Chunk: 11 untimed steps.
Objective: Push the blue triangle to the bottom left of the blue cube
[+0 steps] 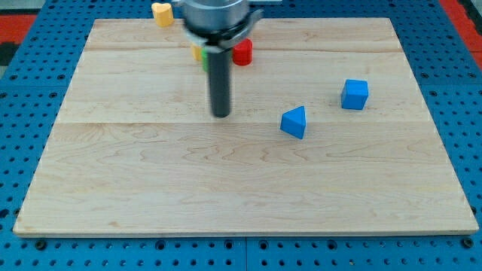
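my tip [221,114] stood bare, no jaws, gripping nothing, well to the view's left of blue triangle [294,122] | blue triangle lay just down-left of blue cube [355,94], apart | risk: a push from the left could drive triangle rightward into cube, or glance off its slanted face

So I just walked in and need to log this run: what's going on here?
A robot arm with a rod is pushing blocks around a wooden board. My tip rests on bare board, to the view's left of the blue triangle and not touching it. The blue cube sits up and to the view's right of the triangle. Red, yellow and partly hidden green blocks sit near the view's top.
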Motion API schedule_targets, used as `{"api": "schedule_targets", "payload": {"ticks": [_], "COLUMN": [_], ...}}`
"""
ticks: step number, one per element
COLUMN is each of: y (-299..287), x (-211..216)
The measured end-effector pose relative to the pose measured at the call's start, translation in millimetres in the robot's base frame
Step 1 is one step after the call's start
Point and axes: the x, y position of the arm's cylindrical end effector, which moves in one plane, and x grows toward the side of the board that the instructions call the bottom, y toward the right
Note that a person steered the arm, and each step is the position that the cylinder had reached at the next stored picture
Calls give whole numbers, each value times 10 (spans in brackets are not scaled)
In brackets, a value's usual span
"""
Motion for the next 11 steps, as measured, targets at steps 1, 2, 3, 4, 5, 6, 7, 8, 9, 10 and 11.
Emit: {"api": "schedule_targets", "payload": {"ticks": [1,2,3,4,5,6,7,8,9,10,11], "y": [59,316,834,1274,1595,1844,1930,1648,1171,834,650], "x": [367,346,340,311,149,6,3,197,495,365,156]}}
